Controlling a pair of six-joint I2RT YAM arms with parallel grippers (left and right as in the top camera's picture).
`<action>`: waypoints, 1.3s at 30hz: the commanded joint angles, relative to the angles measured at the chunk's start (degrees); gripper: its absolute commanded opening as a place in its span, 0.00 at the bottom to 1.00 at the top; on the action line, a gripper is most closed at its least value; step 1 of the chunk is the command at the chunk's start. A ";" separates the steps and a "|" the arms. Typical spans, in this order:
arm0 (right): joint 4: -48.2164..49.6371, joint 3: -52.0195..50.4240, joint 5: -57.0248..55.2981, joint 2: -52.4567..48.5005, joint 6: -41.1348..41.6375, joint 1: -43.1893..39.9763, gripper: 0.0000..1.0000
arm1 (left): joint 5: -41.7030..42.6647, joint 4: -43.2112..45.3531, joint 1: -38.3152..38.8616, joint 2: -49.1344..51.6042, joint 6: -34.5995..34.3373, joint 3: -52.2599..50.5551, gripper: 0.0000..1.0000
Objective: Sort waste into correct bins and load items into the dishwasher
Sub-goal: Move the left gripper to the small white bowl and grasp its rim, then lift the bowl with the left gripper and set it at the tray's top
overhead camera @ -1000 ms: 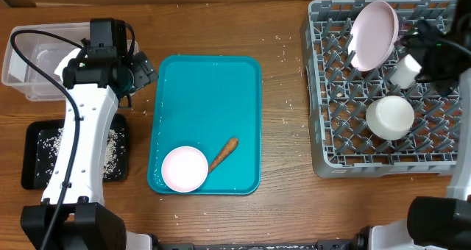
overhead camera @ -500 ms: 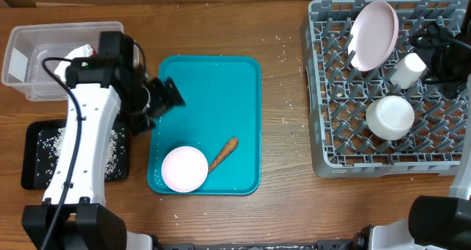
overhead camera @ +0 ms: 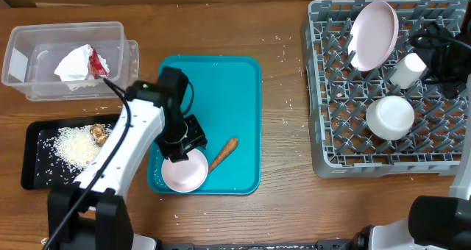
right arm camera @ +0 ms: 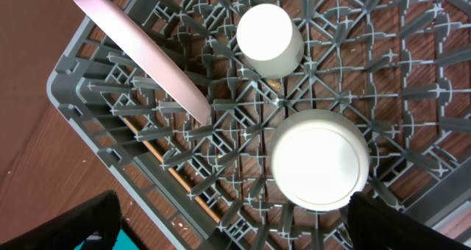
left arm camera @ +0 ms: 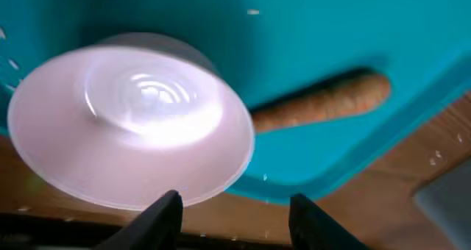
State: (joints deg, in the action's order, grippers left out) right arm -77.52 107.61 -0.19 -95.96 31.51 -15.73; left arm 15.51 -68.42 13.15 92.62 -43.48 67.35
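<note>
Surface: wooden table (overhead camera: pixel 294 132), a few stray grains scattered on it.
Layout: teal tray (overhead camera: pixel 221 88) at centre. Clear bin (overhead camera: pixel 29 59) holding crumpled paper (overhead camera: pixel 73 62) and black tray (overhead camera: pixel 37 169) with rice (overhead camera: pixel 73 143) on the left. Grey dish rack (overhead camera: pixel 324 118) on the right.
Rack contents: pink plate (overhead camera: pixel 374 33) standing on edge, white cup (overhead camera: pixel 407 68) and white bowl (overhead camera: pixel 390 116), both mouth-down.
Task item: pink bowl (overhead camera: pixel 184 170) upright at the tray's near left corner. A brown food stick (overhead camera: pixel 223 154) lies just beside it on the tray floor.
Left gripper (left arm camera: pixel 235 217): jaws spread, nothing between them, low over the bowl's far rim. Contact with the rim cannot be told from the wrist view.
Right gripper (right arm camera: pixel 235 231): fingers wide apart, empty, above the rack.
Step (judged): approach to pick the bowl for the rack.
Next move calls for: one finger inside the rim and one outside, then a firm pinch before lifting.
Risk: a smooth, curved wall may slip or tip the bowl toward the food stick.
Remaining: the food stick needs binning.
</note>
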 commanded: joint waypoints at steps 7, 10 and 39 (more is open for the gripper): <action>0.26 0.17 0.26 0.55 0.35 -0.04 1.00 | -4.24 13.03 0.02 -0.35 -10.10 -8.17 0.45; 0.26 0.17 0.26 0.55 0.35 -0.04 1.00 | -6.97 13.25 0.02 -0.15 -12.50 -8.33 0.44; 0.26 0.17 0.26 0.55 0.37 -0.04 1.00 | -6.93 44.57 -0.02 5.75 -9.68 1.62 0.17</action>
State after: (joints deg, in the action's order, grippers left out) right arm -77.56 107.61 -0.19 -95.96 31.53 -15.70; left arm 9.15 -27.62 12.36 98.13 -55.27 67.96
